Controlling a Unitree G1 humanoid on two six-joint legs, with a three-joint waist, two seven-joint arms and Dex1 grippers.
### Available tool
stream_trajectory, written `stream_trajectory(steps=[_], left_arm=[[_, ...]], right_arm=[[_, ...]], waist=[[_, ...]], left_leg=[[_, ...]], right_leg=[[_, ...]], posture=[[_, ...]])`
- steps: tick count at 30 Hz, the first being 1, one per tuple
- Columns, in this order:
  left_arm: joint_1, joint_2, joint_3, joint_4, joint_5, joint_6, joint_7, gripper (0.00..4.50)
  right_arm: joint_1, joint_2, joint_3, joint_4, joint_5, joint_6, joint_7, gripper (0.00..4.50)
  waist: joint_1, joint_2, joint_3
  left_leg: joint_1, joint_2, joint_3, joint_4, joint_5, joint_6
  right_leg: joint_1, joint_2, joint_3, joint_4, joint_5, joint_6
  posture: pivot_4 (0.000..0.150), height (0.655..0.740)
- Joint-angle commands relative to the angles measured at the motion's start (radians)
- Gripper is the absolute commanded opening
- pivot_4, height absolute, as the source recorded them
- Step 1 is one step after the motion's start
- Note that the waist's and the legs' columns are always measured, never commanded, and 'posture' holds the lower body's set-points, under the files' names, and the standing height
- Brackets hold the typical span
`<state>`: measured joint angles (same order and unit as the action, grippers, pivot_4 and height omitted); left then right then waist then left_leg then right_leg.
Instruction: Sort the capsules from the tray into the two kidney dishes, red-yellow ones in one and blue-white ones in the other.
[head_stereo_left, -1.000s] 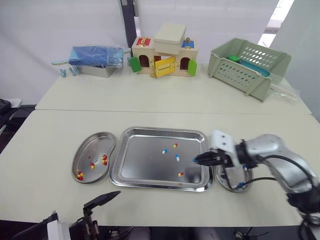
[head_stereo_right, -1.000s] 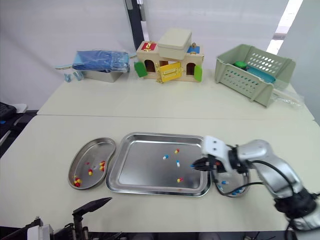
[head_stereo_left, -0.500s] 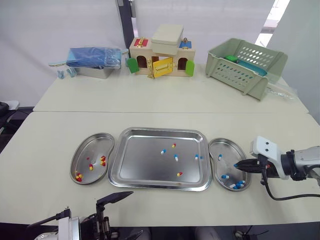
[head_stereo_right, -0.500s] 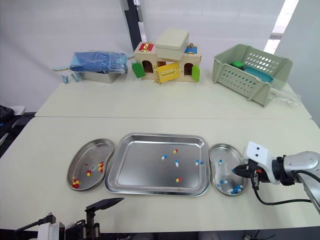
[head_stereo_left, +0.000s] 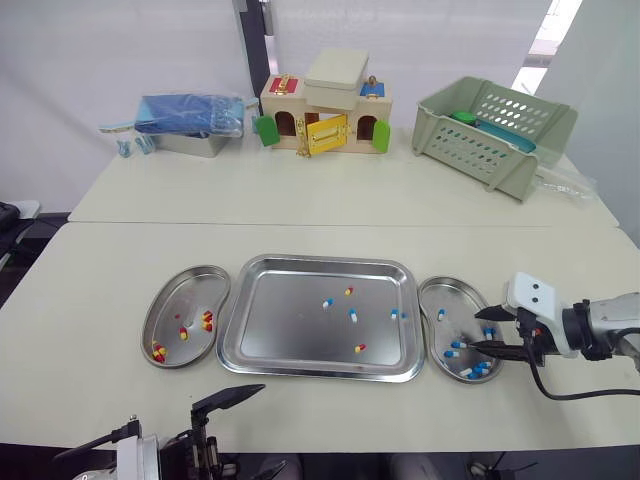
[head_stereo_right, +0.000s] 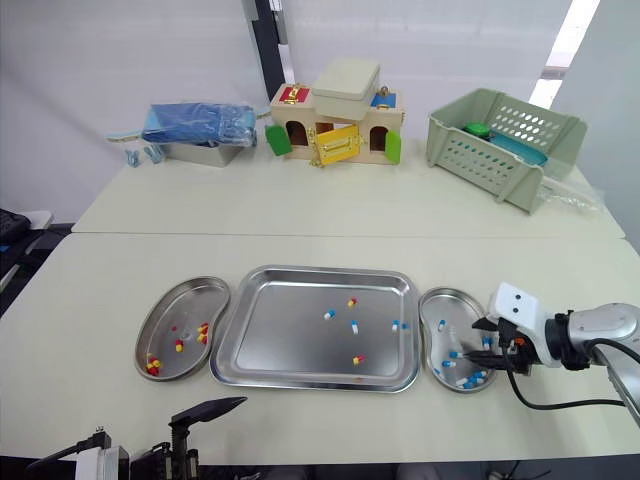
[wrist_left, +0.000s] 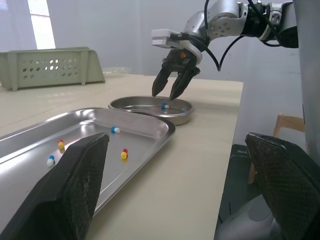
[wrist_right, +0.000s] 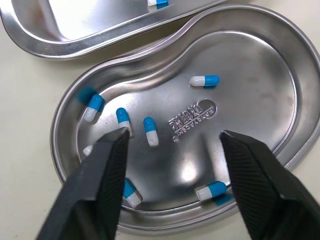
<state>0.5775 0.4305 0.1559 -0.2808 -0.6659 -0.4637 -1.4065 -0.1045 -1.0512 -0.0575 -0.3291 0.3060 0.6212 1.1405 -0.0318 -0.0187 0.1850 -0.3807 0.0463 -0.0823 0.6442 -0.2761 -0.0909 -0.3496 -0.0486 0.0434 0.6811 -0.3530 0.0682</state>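
We are seeing the right gripper (head_stereo_left: 476, 331) hovering over the right kidney dish (head_stereo_left: 437, 292), its two black fingers spread wide and gripping nothing. The tray (head_stereo_left: 322, 266) is lying just ahead of the fingertips, touching the dish, and the left kidney dish (head_stereo_left: 190, 274) is sitting beyond the tray, well apart from this gripper. Blue-white capsules (wrist_right: 151, 131) are resting directly below and between the fingers. The left gripper (wrist_left: 176, 137), also wide and empty, is facing the tray.

A moment ago we were seeing the right fingers pinched together over the same dish; now they are parted, and the dish is showing more capsules.

The tray is steel and rectangular, carrying five loose capsules of both colours. The dishes are shiny and bean-shaped; red-yellow capsules (head_stereo_left: 207, 320) are dotting the left one.
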Motion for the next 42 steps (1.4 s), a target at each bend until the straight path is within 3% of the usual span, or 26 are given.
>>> stream_trajectory(steps=[1,9,13,17,23,30,42], left_arm=[[-0.006,0.003,-0.005,-0.016,0.004,-0.017,0.013,4.5],[-0.053,0.038,0.05,-0.021,0.016,0.037,0.118,4.5],[-0.1,0.128,0.168,-0.072,-0.006,0.192,0.298,4.5],[-0.064,0.274,0.3,-0.092,-0.053,0.417,0.38,4.5],[-0.055,0.482,0.56,0.053,-0.103,0.669,0.351,4.5],[-0.136,0.647,0.675,0.348,0.021,0.721,0.27,4.5],[-0.261,0.668,0.639,0.49,0.142,0.676,0.178,4.5]], right_arm=[[0.001,-0.01,-0.028,0.002,0.017,-0.024,0.009,4.37],[0.043,0.012,-0.137,0.088,0.083,-0.134,0.062,4.48],[0.11,0.003,-0.247,0.159,0.12,-0.206,0.126,4.48],[0.148,-0.008,-0.296,0.256,0.103,-0.299,0.167,4.48],[0.166,-0.029,-0.341,0.373,0.096,-0.369,0.2,4.48],[0.169,-0.025,-0.343,0.401,0.098,-0.364,0.189,4.48],[0.143,-0.024,-0.317,0.416,0.074,-0.381,0.19,4.48]], waist=[[0.0,0.0,0.0],[0.001,0.0,0.0],[0.005,0.0,0.0],[0.002,0.0,0.0],[-0.003,0.001,0.001],[-0.003,0.003,0.002],[-0.003,0.003,0.002]], left_leg=[[0.0,0.0,0.0,0.0,0.0,0.0],[0.0,0.0,0.0,0.0,0.0,0.0],[0.0,0.0,-0.001,0.0,0.0,0.0],[0.001,0.0,0.0,0.001,0.0,0.0],[0.002,0.0,0.0,0.0,0.0,0.0],[0.002,0.0,0.002,0.0,0.0,0.0],[0.001,0.001,0.002,-0.001,0.0,0.0]], right_leg=[[0.0,0.0,0.0,0.0,0.0,0.0],[0.001,0.0,0.0,0.0,0.0,0.0],[0.001,0.0,-0.001,0.0,0.0,0.0],[0.002,0.0,-0.001,-0.001,0.0,0.001],[0.002,0.0,0.0,0.001,0.0,0.001],[0.0,0.0,0.001,0.0,0.0,0.001],[-0.001,0.0,0.001,0.001,0.0,0.001]], posture=[[0.15,0.74],[0.15,0.74],[0.15,0.74],[0.15,0.74],[0.15,0.74],[0.15,0.74],[0.15,0.74]])
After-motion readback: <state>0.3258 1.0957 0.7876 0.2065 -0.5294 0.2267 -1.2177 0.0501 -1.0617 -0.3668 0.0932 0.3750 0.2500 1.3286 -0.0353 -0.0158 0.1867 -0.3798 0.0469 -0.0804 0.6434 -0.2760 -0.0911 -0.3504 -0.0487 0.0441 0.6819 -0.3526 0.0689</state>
